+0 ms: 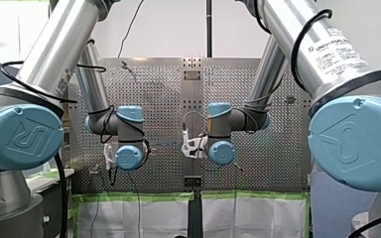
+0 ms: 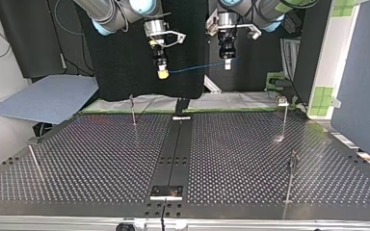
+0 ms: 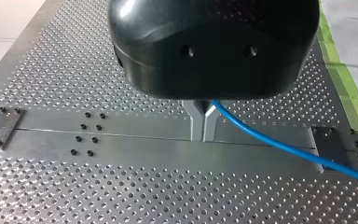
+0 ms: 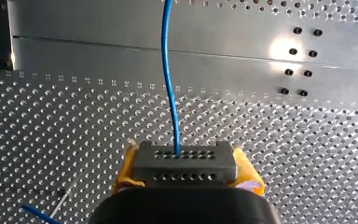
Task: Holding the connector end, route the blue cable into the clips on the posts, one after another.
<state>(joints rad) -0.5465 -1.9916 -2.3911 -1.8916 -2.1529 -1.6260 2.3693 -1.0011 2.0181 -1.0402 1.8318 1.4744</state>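
my right gripper [image 4: 186, 175] pinches the connector [image 4: 186, 161] | my left gripper [image 3: 203, 128] pinches the blue cable [image 2: 197, 69] | cable stretched in the top view's upper middle, high over the table [image 2: 101, 159], off the posts [image 2: 284, 118] | looks light and bendy, so I'd hold the hard connector

At bottom centre, my right claw [image 4: 186, 170] clamps a dark grey connector [image 4: 186, 161] between yellow pads [image 4: 248, 170]. A blue cable [image 4: 169, 84] leaves the connector's holed face and runs to the frame's top edge over the perforated bench [image 4: 51, 116]. Black screws [image 4: 300, 63] sit upper right.
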